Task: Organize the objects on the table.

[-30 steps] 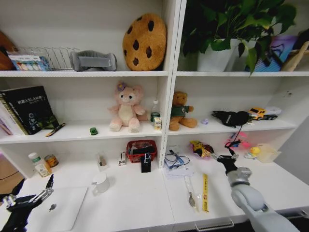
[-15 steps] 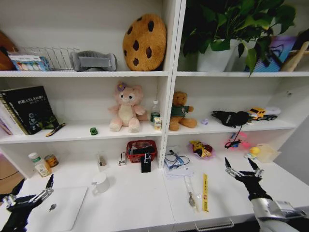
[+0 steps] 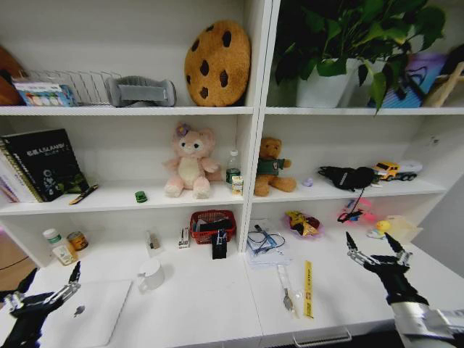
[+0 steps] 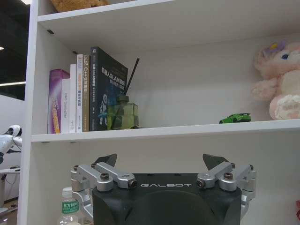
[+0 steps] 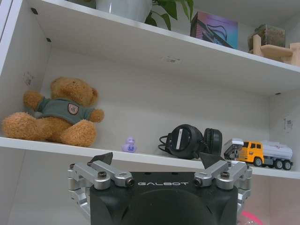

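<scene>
The laptop [image 3: 90, 312] sits closed at the near left corner of the worktop [image 3: 210, 304], lid up and flat. The green car [image 3: 141, 196] isn't on the worktop at all, it's up on the shelf [image 3: 116, 199] above, just left of the pink plush [image 3: 190, 161]; the left wrist view shows the car [image 4: 235, 118] next to the plush [image 4: 279, 79] too. A pen [image 3: 83, 194] lies on that same shelf against the black book [image 3: 45, 163]. A spoon [image 3: 285, 288] lies on the worktop right of centre, just beside the yellow ruler [image 3: 307, 288]. White mug [image 3: 151, 275] stands between the laptop and those two.

Left hand [image 3: 45, 287] hangs over the laptop's left edge, fingers spread apart, nothing in them, and it's in the same spot as a second ago. In its own wrist view the hand [image 4: 159, 164] points at the shelf with the books [image 4: 86, 93].

The right hand [image 3: 377, 250] is where the change is. Earlier it was reaching in toward the back of the worktop, by the yellow toy [image 3: 301, 223]; a second ago it had already pulled back out to the right, and now it sits over the bare right end of the worktop, fingers wide apart and empty. Its wrist view has the hand [image 5: 157, 161] facing the shelf with the teddy [image 5: 54, 112], headphones [image 5: 190, 140] and toy truck [image 5: 260, 153].
</scene>
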`<state>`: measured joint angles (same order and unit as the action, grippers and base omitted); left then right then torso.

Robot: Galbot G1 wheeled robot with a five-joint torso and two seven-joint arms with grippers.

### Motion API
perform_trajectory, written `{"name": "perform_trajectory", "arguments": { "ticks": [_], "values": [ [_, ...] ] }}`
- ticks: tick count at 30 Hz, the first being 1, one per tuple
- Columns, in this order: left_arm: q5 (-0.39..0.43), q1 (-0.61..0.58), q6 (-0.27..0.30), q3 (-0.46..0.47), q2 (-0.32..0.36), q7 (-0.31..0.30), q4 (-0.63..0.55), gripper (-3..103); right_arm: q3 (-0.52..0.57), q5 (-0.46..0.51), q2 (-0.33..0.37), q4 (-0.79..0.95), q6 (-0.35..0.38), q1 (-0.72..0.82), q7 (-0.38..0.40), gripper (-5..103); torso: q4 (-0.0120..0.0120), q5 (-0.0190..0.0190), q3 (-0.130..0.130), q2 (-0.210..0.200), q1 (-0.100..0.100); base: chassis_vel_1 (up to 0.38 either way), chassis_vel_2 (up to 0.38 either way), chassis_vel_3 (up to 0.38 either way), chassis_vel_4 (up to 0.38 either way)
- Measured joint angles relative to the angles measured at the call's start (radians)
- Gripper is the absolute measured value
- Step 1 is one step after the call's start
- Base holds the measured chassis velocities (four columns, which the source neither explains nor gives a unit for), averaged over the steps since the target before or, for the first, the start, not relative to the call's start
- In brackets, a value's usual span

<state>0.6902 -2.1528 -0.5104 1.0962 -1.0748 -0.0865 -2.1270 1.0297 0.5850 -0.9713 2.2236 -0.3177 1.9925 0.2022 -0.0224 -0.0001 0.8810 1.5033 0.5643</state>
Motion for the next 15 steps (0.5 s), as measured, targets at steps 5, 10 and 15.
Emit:
{"name": "perform_trajectory", "arguments": {
  "ticks": [5,10,15],
  "values": [
    [0.000,0.000,0.000,0.000,0.000,0.000,0.000,100,-0.015,-0.003,-0.008,0.006,0.010,-0.005,0.001,100,0.0000,0.0002,0.000,0.000,0.000,0.000,0.000,0.000,0.000],
    [0.000,0.000,0.000,0.000,0.000,0.000,0.000,100,-0.016,-0.004,-0.008,0.005,0.012,-0.006,0.001,100,0.0000,0.0001,0.000,0.000,0.000,0.000,0.000,0.000,0.000],
    [0.000,0.000,0.000,0.000,0.000,0.000,0.000,100,-0.017,-0.004,-0.008,0.004,0.012,-0.007,0.001,100,0.0000,0.0001,0.000,0.000,0.000,0.000,0.000,0.000,0.000]
  ]
}}
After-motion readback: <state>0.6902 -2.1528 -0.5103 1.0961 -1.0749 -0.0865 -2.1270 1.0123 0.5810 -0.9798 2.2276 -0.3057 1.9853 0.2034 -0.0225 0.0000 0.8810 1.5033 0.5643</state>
